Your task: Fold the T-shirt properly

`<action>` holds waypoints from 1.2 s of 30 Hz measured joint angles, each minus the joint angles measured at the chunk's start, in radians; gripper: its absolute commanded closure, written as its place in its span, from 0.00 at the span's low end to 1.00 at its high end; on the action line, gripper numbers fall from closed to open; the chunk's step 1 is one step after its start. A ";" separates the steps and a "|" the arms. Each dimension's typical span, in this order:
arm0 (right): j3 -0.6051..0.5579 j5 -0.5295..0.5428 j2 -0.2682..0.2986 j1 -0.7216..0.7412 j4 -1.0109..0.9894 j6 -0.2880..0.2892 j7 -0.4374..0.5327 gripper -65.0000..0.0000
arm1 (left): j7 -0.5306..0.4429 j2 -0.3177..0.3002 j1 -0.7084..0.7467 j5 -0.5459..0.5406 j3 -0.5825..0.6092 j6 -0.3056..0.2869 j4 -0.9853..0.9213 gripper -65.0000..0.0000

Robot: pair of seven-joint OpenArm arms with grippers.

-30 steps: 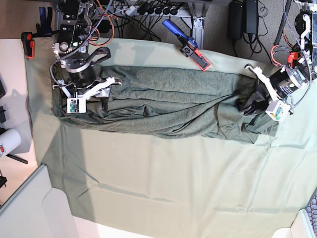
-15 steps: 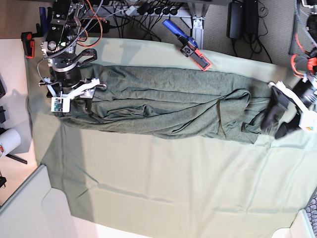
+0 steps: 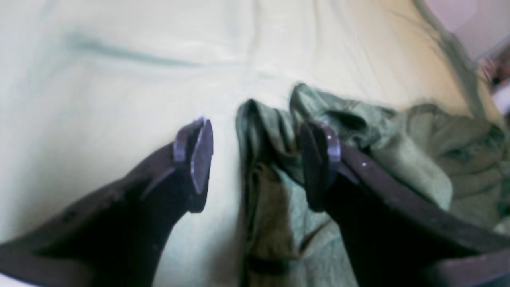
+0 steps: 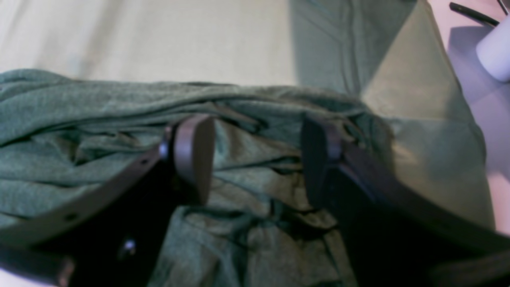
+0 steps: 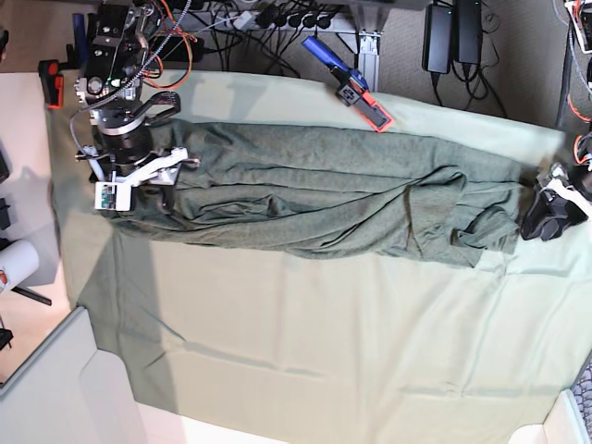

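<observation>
We have our right gripper [image 5: 153, 180] spread open over the left end of the wrinkled dark olive knit T-shirt [image 5: 324, 199], which lies as a long rumpled band across the far half of the pale mint table cloth [image 5: 324, 333], long axis running left-right. No crosswise fold yet, we judge. Our left gripper [image 5: 546, 217] gapes empty off its right end.

1. I see broad bare table cloth [image 5: 324, 351] below the T-shirt [image 5: 314, 190]: open passage.
2. At the cloth's far edge a blue-and-red clamp [image 5: 350, 83] lies just beside the shirt, with cables behind.
3. A white roll [image 5: 14, 264] stands off the cloth's left side.
</observation>
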 measured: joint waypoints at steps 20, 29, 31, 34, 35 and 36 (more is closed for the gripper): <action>0.000 -0.001 0.000 0.000 0.000 0.000 -0.007 0.47 | 0.209 -0.010 -0.042 -0.272 0.071 -0.006 -0.102 0.41; 0.000 0.000 0.000 0.000 0.000 0.000 -0.007 0.47 | 0.274 -0.011 -0.040 -0.270 0.143 -0.005 -0.056 0.41; 0.000 0.000 0.000 0.000 0.000 0.000 -0.008 0.47 | 0.285 -0.006 -0.040 -0.263 0.195 -0.006 -0.028 0.41; 0.000 -0.001 0.000 0.000 0.000 0.000 -0.007 0.47 | 0.289 0.003 -0.043 -0.262 0.230 -0.005 -0.013 0.41; 0.000 -0.001 0.000 0.000 0.000 0.000 -0.007 0.47 | 0.292 0.004 -0.047 -0.261 0.230 -0.005 -0.013 0.41; 0.000 -0.001 0.000 0.000 0.000 0.000 -0.007 0.47 | 0.292 0.003 -0.049 -0.259 0.230 -0.005 -0.013 0.41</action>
